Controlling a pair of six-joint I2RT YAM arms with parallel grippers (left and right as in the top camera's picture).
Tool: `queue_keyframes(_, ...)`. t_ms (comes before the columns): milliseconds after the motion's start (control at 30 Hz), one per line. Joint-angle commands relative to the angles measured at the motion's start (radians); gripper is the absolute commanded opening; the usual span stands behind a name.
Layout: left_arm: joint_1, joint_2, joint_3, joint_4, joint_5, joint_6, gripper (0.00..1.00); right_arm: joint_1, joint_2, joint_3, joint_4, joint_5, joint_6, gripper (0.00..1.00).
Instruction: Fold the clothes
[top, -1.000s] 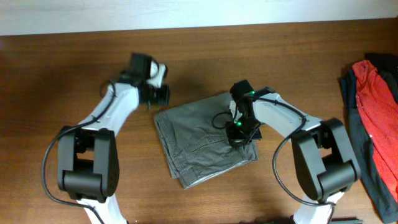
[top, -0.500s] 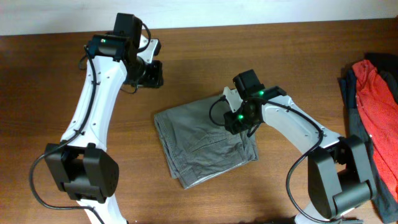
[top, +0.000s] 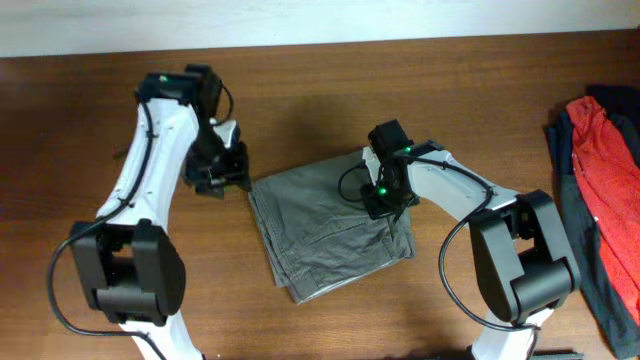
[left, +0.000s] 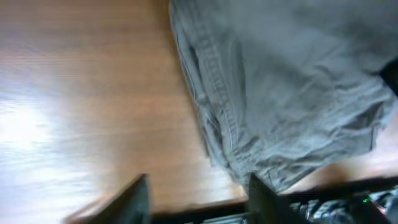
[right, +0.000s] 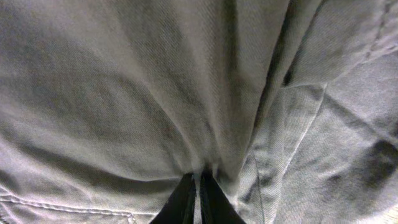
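**Shorts part-folded, left pincer raised off the upper-left corner, right pincer on the cloth**

In the right wrist view the right pincer (right: 199, 182) sits at bottom centre. Its fingers are drawn together on the grey-khaki shorts (right: 155, 93), and a ridge of cloth gathers to the tips, so it looks to be nipping the fabric. In the left wrist view the left pincer (left: 199, 186) is spread wide along the bottom of the frame with nothing between its fingers. Bare bench (left: 74, 93) lies under it, and the seamed edge of the shorts is just beside it.

From overhead, the shorts lie in the middle of the frame as a folded, near-square packet. The top edge rises toward the right. The seamed edge runs from upper left down toward lower centre — I take that as the long axis, though only by a little. The left pincer is raised just off the upper-left corner and the right pincer is on the upper-right part.

The step in hand seems to be taking hold for the next fold. To do it well, the left pincer should close over the corner and catch every layer, not just the top one. Both should then lift evenly, keep the edge taut between them and lay it squarely on the opposite edge — otherwise the lower layers may drag and skew.

Farthest off, at the right edge of the frame, a red garment (top: 605, 135) lies on a dark navy garment (top: 566, 205), well apart from both arms.
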Motion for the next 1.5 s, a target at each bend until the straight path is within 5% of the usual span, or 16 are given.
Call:
queue_keyframes(0, 0.002, 0.0, -0.2, 0.109, 0.168, -0.019, 0.68, -0.001, 0.009, -0.001, -0.017, 0.02, 0.014, 0.1)
queue_keyframes(67, 0.002, 0.0, -0.304, 0.177, 0.254, -0.019, 0.78, -0.001, 0.009, -0.001, -0.022, 0.021, 0.014, 0.1)
queue_keyframes(433, -0.012, 0.0, -0.706, 0.594, 0.407, -0.274, 0.87, -0.001, 0.009, -0.001, -0.023, 0.02, 0.01, 0.1)
queue_keyframes(500, -0.04, 0.0, -0.765, 0.716, 0.445, -0.336, 0.97, -0.001, 0.009, -0.001, -0.023, 0.02, 0.01, 0.1)
queue_keyframes(667, -0.109, 0.0, -0.799, 0.873, 0.497, -0.352, 0.97, -0.001, 0.009, -0.001, -0.023, 0.02, 0.01, 0.1)
queue_keyframes(733, -0.111, 0.0, -0.799, 0.889, 0.505, -0.351, 0.91, -0.001, 0.009, -0.001, -0.023, 0.02, 0.01, 0.1)
queue_keyframes(900, -0.111, 0.0, -0.799, 0.89, 0.512, -0.347, 0.29, -0.001, 0.009, -0.001, -0.024, 0.02, 0.01, 0.09)
queue_keyframes(1033, -0.108, -0.005, -0.798, 0.885, 0.554, -0.279, 0.01, -0.001, 0.008, 0.0, -0.041, 0.021, 0.01, 0.08)
queue_keyframes(1167, -0.108, -0.085, -0.785, 0.865, 0.538, -0.21, 0.01, -0.001, -0.029, 0.045, -0.131, 0.027, 0.003, 0.06)
queue_keyframes(1300, -0.064, -0.27, -0.733, 0.817, 0.369, -0.159, 0.01, -0.001, -0.123, 0.15, -0.274, 0.028, -0.022, 0.06)
queue_keyframes(1467, 0.074, -0.4, -0.658, 0.956, 0.368, -0.16, 0.01, -0.001, -0.241, 0.279, -0.352, 0.028, -0.023, 0.07)
